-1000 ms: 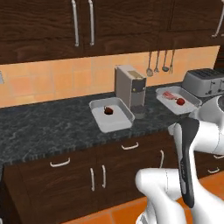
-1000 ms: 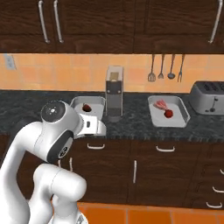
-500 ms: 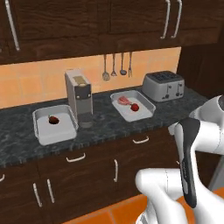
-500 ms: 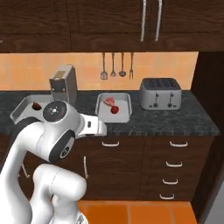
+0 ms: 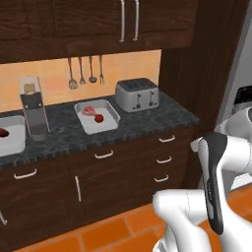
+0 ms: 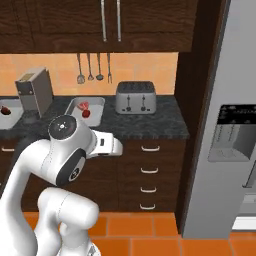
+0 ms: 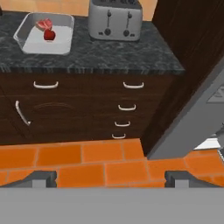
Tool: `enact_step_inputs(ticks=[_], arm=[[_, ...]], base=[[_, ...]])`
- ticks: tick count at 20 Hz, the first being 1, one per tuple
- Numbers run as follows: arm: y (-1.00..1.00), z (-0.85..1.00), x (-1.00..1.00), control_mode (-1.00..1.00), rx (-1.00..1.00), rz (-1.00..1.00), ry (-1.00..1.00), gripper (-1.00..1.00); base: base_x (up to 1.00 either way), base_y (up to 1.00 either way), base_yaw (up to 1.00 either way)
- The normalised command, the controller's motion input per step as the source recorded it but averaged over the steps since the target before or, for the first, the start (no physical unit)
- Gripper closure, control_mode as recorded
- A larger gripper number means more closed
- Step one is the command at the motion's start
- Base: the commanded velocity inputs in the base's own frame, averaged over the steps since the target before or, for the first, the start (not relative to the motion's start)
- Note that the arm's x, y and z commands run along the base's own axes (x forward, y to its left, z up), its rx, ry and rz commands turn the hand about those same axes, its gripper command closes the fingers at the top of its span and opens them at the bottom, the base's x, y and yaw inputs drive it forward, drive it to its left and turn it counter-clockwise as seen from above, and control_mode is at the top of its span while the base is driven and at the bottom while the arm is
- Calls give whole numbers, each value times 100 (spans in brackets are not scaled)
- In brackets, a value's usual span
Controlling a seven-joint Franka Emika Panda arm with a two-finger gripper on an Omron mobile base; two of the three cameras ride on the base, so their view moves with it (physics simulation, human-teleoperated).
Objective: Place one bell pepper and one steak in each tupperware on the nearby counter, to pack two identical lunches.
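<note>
Gripper: my two dark-fingered gripper has its jaws spread wide with nothing between them — it looks down over orange floor tiles and cabinet fronts, well apart from the black marbled stone counter.
Right container: the shallow pale grey rectangular tupperware beside the silver toaster holds one flat pinkish-red steak and one round red-orange bell pepper — I judge this lunch packed.
Left container: a second pale tupperware at the frame edge shows one dark-red item; I cannot tell which.
Left to do: at least one piece there, I judge.
</note>
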Motion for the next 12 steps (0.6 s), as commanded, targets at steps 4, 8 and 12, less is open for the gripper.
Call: enact_step_inputs(ticks=[4, 8, 12], arm=[[0, 0, 0, 100, 0, 0, 0, -100], [0, 0, 0, 100, 0, 0, 0, -100], [0, 0, 0, 100, 0, 0, 0, -100]], base=[[2, -100, 0], [0, -100, 0], [0, -100, 0]])
